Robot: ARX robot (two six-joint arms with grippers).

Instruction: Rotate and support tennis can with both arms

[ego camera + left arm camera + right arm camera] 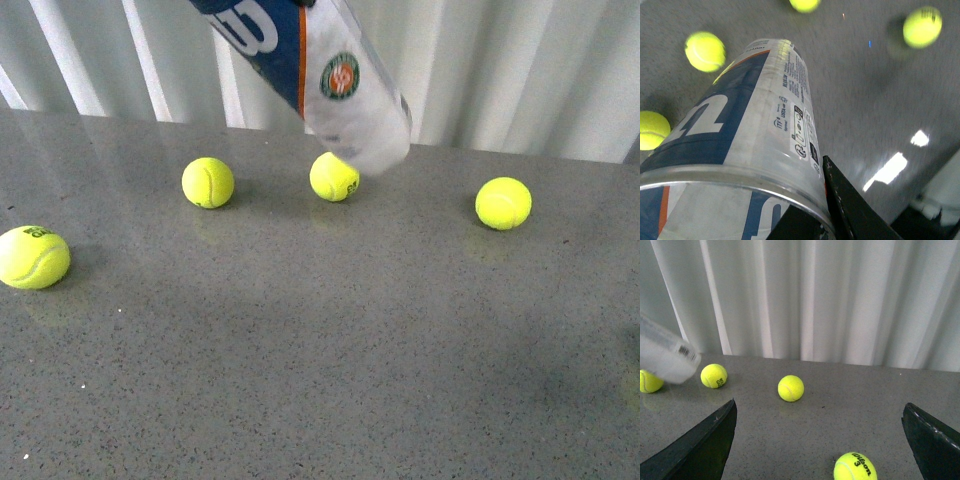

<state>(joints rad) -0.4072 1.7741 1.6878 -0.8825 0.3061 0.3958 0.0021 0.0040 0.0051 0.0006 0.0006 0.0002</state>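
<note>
Left gripper [807,222]: clamped on the tennis can [740,130]. One black finger [847,205] is seen pressed flat against the can's side, close to the near rim. The opposite finger is hidden behind the can.

Right gripper [818,405]: jaws are spread wide, and nothing is held or touched between them. The can's far end [665,360] is seen off to one side, apart from both of its fingers.

Tennis can: held clear of the table [320,380] and tilted. In the front view it enters from the top edge, with its white end lowest. A navy label with white lettering, an orange stripe and a round emblem are noted.

Contents: not seen through the printed label.

Tennis balls: five yellow ones are recorded on the table, all outside the can.
- One ball [334,176] lies just under the can's lowest end.
- One ball [208,182] lies near, to the left of the can.
- One ball [35,257] lies further left, well apart.
- One ball [503,203] lies to the right of the can, well apart.
- One ball lies in front of the right gripper.
</note>
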